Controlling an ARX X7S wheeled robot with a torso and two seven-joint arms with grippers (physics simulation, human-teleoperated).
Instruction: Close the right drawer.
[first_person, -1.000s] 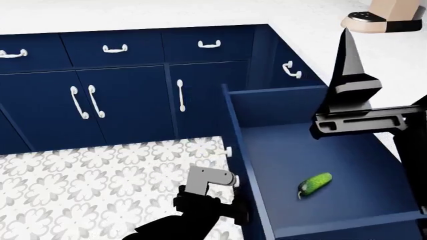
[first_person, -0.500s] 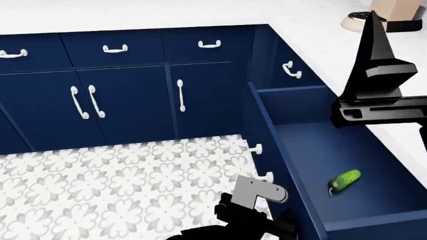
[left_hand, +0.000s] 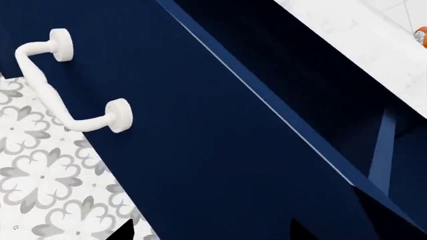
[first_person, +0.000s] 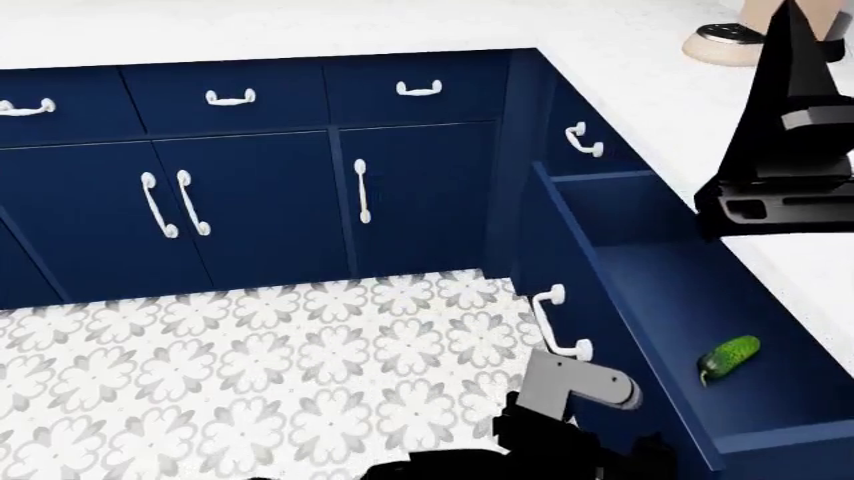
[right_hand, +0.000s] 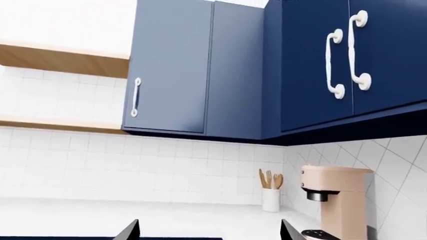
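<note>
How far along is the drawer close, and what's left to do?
Partly done: the right drawer is still open, its interior and the cucumber inside showing beside the countertop. In hand: the left gripper sits low against the front panel, below the white handle. The right gripper hangs above, uninvolved. Left: push the front flush with the cabinet.

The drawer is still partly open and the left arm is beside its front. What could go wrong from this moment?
1. The right drawer is partly open; the left gripper sits low beside its front panel, below the white handle. An off-centre push might slip off the panel or snag the handle.
2. A cucumber lies loose inside; a hard closing could make it roll.
3. The right arm hangs above the open drawer and might be hit if it lowers.
</note>
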